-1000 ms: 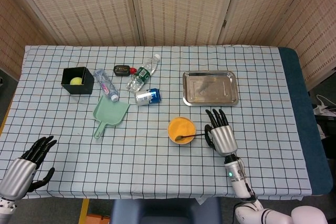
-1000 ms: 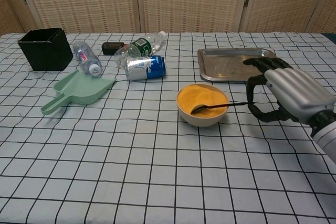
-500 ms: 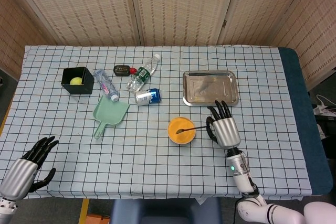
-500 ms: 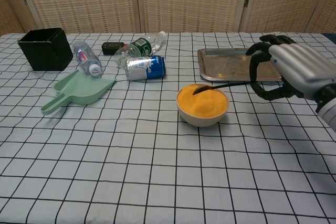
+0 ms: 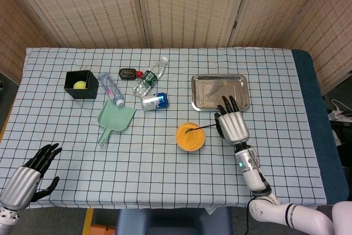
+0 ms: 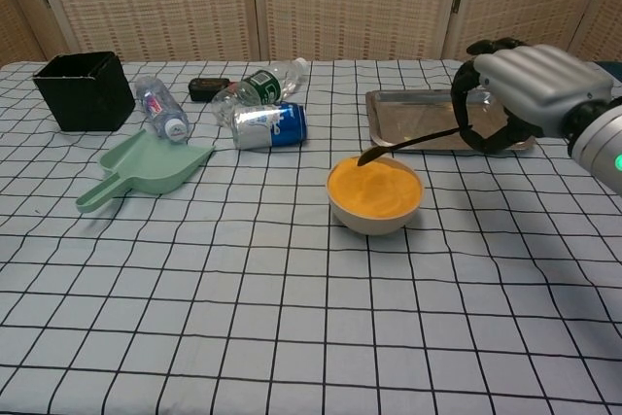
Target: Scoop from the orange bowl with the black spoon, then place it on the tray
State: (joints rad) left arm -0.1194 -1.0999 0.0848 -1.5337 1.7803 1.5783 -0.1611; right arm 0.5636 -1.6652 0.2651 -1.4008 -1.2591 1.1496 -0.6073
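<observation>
The orange bowl [image 5: 190,137] [image 6: 375,193] sits at centre-right of the checked table, full of orange powder. My right hand [image 5: 232,123] [image 6: 521,90] holds the black spoon [image 5: 199,129] [image 6: 405,145] by its handle, lifted above the bowl's far right rim, with the scoop end pointing left over the powder. What is in the scoop cannot be made out. The metal tray [image 5: 220,92] [image 6: 428,121] lies just behind the bowl, with nothing on it. My left hand [image 5: 30,171] rests open near the front left table edge, holding nothing.
A crushed can [image 5: 154,100], two plastic bottles [image 5: 149,75] [image 5: 110,88], a green dustpan [image 5: 114,120], a small dark case [image 5: 127,73] and a black box [image 5: 81,85] with a yellow ball lie across the table's back left.
My right hand has risen and moved back toward the tray, lifting the spoon's scoop out of the orange powder. The left hand has barely moved.
</observation>
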